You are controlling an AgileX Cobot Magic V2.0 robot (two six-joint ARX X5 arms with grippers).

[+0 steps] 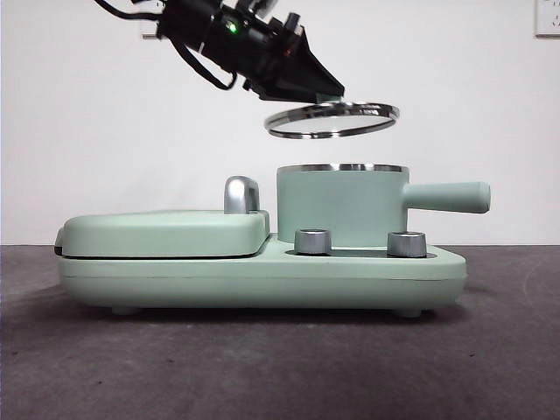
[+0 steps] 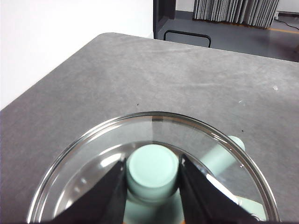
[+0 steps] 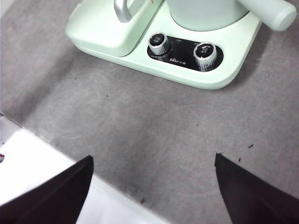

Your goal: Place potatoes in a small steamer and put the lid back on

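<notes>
Front view: lid (image 1: pixel 332 120) hanging above small steamer (image 1: pixel 339 207), left gripper (image 2: pixel 153 175) jaws clamped on its knob (image 2: pixel 153 169); right gripper (image 3: pixel 154 186) jaws wide, idle. Potato unseen. Next, probably: lowering squarely onto rim.

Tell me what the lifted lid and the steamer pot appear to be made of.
The lid, held by its knob in the left gripper, looks like clear glass in a polished steel rim: the table shows through it. The knob seems matte mint plastic. The small steamer has a matte mint wall, perhaps enamelled or plastic, and a shiny steel rim.
</notes>
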